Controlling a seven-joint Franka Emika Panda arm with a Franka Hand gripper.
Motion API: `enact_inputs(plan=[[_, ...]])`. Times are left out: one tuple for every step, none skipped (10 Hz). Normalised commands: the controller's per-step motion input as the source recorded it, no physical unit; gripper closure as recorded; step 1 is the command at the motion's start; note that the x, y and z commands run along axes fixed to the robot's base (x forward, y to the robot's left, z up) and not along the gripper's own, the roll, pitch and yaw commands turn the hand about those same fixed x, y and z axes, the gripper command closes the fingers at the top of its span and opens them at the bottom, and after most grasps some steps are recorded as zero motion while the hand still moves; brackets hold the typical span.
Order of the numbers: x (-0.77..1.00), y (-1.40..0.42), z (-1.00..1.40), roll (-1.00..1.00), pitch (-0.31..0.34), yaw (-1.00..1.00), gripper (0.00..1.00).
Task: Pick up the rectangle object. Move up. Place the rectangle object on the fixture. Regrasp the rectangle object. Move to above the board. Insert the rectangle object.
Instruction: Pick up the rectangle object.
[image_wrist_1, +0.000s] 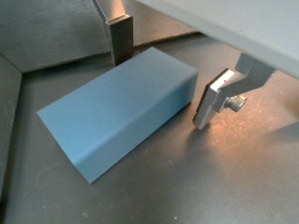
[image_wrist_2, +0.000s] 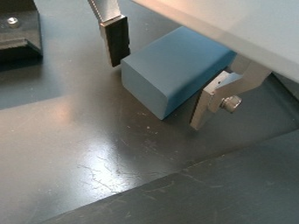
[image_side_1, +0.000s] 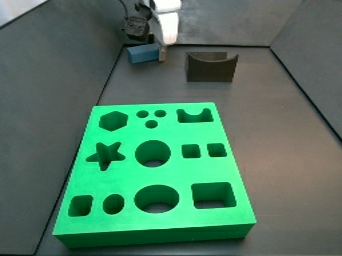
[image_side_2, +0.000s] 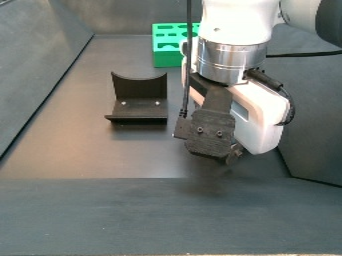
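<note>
white arm, silver-fingered claw (image_wrist_2: 166, 74), dark pads

No legible text, labels or numbers anywhere.

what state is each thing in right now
gripper: down at the floor, open, one finger on each side of the rectangle object, gap visible on one side
rectangle object: lying flat on the floor, not lifted
fixture: standing on the floor, notch empty
board: flat on the floor, all holes empty
</note>
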Motion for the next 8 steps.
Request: enact_inputs(plan=[[0.00,0.00,0.00,0.00,0.000,0.00,1.00],[0.00,0.00,0.00,0.00,0.000,0.00,1.00],[0.00,0.00,0.00,0.00,0.000,0.00,1.00],[0.00,0.00,0.00,0.00,0.000,0.00,1.00],[0.00,0.00,0.00,0.00,0.000,0.00,1.00],[0.00,0.00,0.00,0.00,0.000,0.00,1.00],[0.00,0.00,0.00,0.00,0.000,0.00,1.00],[0.00,0.00,0.00,0.00,0.000,0.00,1.00]])
